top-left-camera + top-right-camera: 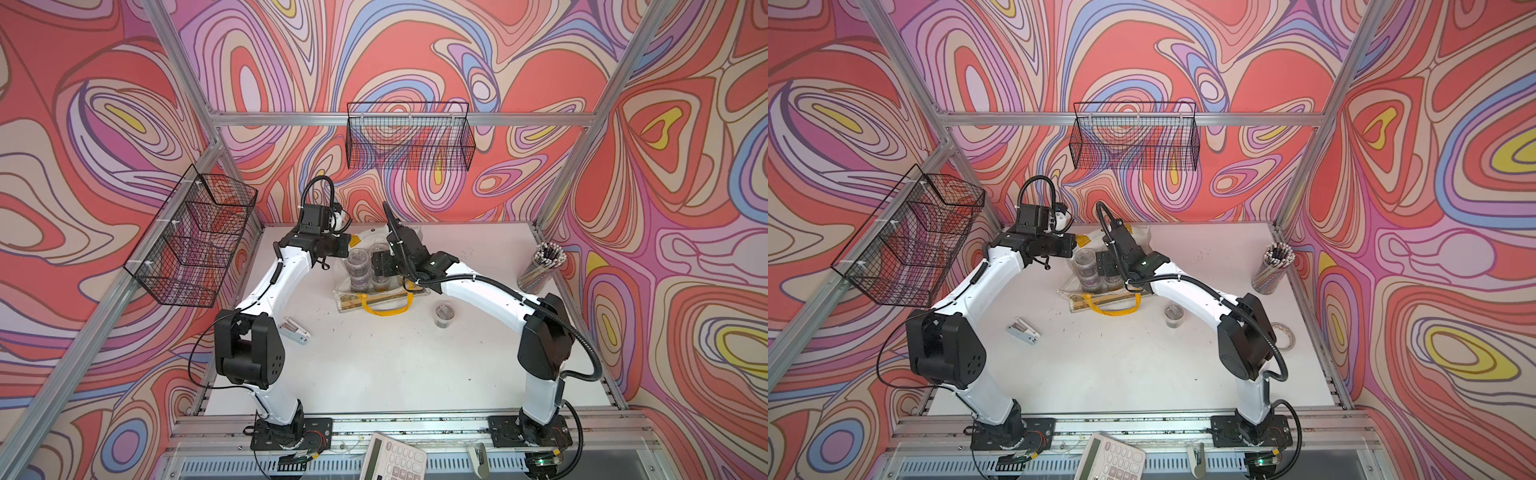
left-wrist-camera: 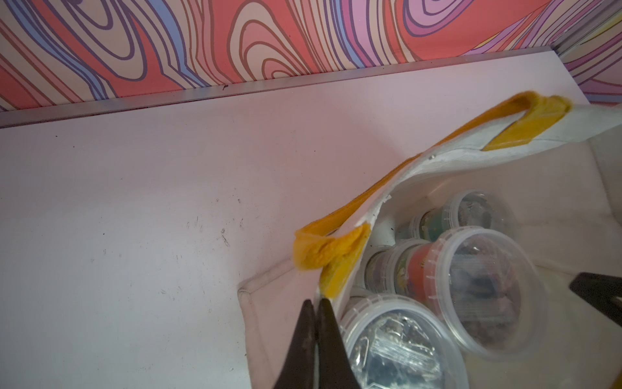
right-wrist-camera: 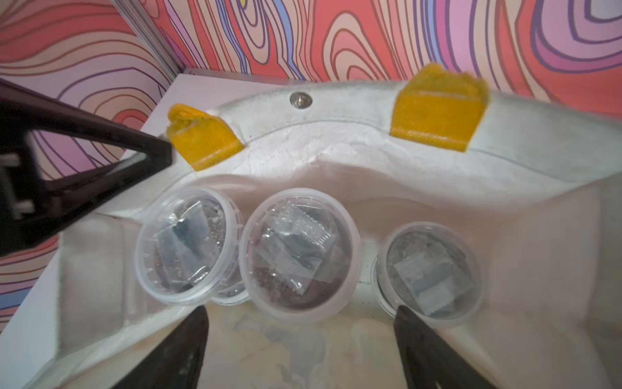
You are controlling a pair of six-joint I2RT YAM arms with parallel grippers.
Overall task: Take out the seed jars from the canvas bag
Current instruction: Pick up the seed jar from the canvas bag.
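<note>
The left gripper (image 2: 316,304) is pinched on the canvas bag (image 3: 336,141) rim, propping its mouth open; the right gripper (image 3: 301,311), spread, hovers over the seed jars (image 3: 299,249) inside. I'd straddle the middle jar squarely, then close gently

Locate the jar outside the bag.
In both top views the seed jar stands on the table, right of the canvas bag, beside the right arm.

Canvas bag (image 3: 336,144): white fabric, yellow handles and tabs; on the far half of the table (image 1: 374,365), mouth open.
Jars in bag (image 3: 299,252): clear, lidded, seeds showing; crowded together.
Jar outside (image 1: 444,315): upright, near the bag.
</note>
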